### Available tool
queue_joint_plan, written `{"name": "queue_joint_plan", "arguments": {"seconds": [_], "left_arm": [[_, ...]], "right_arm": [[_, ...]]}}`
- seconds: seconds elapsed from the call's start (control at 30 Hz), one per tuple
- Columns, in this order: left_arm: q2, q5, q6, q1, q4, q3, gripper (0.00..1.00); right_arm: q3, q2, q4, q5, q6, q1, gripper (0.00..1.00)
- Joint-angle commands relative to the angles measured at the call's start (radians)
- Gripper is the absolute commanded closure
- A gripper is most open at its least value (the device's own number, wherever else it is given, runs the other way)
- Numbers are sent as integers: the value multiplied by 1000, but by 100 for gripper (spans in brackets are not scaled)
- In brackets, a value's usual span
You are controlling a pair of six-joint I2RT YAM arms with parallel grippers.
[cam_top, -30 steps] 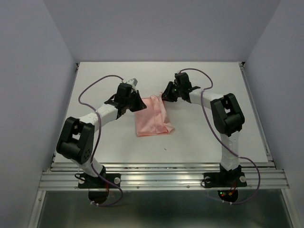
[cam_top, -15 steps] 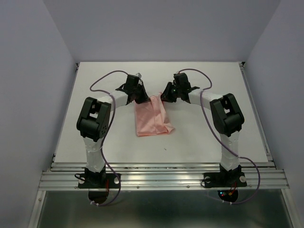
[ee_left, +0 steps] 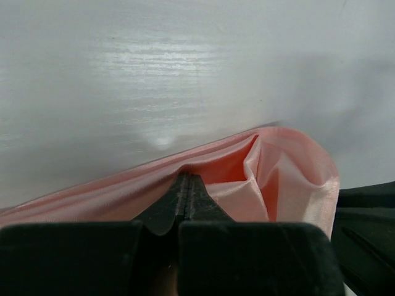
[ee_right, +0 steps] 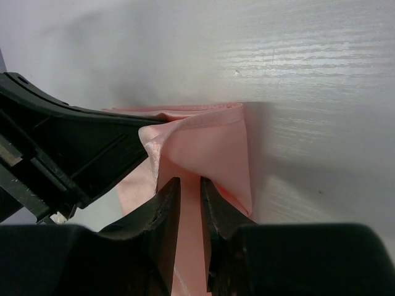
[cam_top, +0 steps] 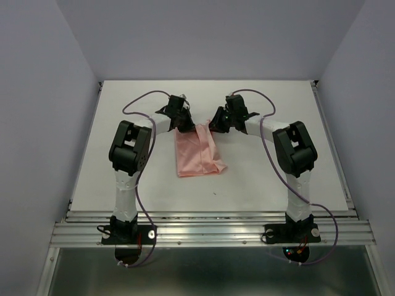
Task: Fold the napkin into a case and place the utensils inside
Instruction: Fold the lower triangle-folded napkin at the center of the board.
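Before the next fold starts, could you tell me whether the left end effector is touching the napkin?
Touching. The left wrist view shows the left end effector shut on a fold of the napkin, cloth pinched between its tips.

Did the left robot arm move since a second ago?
Yes. The left gripper moved down and forward onto the napkin, and its elbow swung right, toward the table's middle.

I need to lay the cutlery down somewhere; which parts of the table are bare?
Bare table right of the napkin, and left of it toward the left arm. Crowded at the napkin's far edge, where the left gripper and right gripper meet.
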Motion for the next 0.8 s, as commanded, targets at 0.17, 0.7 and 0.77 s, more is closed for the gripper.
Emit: {"name": "queue_joint_plan", "arguments": {"seconds": [0.17, 0.7, 0.77], "left_arm": [[-5, 163, 20, 15, 125, -29, 100], [-34, 264, -39, 30, 286, -99, 100], [-33, 273, -48, 30, 298, -98, 100]], "right_arm": [[39, -13, -4, 7, -18, 9, 75], [45, -21, -17, 11, -23, 9, 75], [45, -24, -17, 13, -21, 9, 75]]}}
